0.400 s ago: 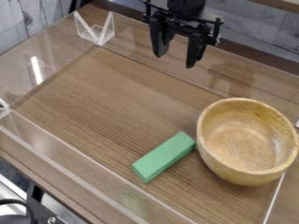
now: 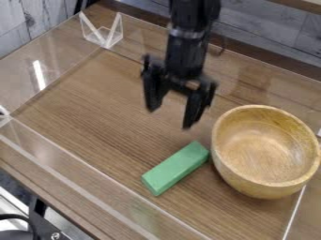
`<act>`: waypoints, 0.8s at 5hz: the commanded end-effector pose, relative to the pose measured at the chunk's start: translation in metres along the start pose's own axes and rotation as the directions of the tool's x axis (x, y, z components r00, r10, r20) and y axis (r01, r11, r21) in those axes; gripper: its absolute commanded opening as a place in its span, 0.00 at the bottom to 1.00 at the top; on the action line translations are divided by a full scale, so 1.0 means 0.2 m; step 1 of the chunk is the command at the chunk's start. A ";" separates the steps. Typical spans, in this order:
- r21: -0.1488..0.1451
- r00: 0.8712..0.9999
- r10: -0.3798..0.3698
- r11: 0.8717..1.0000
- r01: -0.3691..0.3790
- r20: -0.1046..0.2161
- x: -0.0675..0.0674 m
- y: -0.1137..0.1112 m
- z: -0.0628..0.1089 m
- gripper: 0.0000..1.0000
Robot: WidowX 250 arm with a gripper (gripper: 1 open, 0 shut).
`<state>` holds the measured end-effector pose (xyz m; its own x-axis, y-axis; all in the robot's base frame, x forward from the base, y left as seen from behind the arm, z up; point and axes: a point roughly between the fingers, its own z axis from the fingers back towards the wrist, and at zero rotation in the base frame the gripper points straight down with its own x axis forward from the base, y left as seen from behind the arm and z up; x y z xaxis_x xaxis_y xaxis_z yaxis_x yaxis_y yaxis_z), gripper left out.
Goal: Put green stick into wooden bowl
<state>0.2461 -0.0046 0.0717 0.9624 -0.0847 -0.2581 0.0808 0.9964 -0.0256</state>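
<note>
My claw point(image 2: 175, 101) hangs with its jaws spread wide and empty, pointing down over the wooden surface point(image 2: 88, 112). The green stick point(image 2: 175, 168) lies flat just below it, its right end beside the wooden bowl point(image 2: 266, 150), which sits upright.

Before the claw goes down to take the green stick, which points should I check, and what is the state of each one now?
1. Claw open: ok.
2. Claw empty: ok.
3. Green stick lying flat on the table, uncovered: ok.
4. Claw directly over the stick: not ok, it hangs above and behind it.
5. Wooden bowl upright and empty: ok.
6. Gap between stick and bowl wide enough for a finger: cannot tell, they look very close.
</note>
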 end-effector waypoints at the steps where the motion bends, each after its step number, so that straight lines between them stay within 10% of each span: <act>1: 0.020 0.974 -0.224 0.974 0.224 -0.025 -0.11 -0.03 -0.08 1.00; 2: 0.048 0.910 -0.412 0.909 0.414 -0.040 -0.17 -0.04 -0.16 1.00; 4: 0.145 0.904 -0.428 0.895 0.423 0.003 -0.18 -0.03 -0.21 1.00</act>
<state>0.1942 -0.0075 0.0309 0.8261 -0.5003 -0.2594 0.5145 0.8574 -0.0151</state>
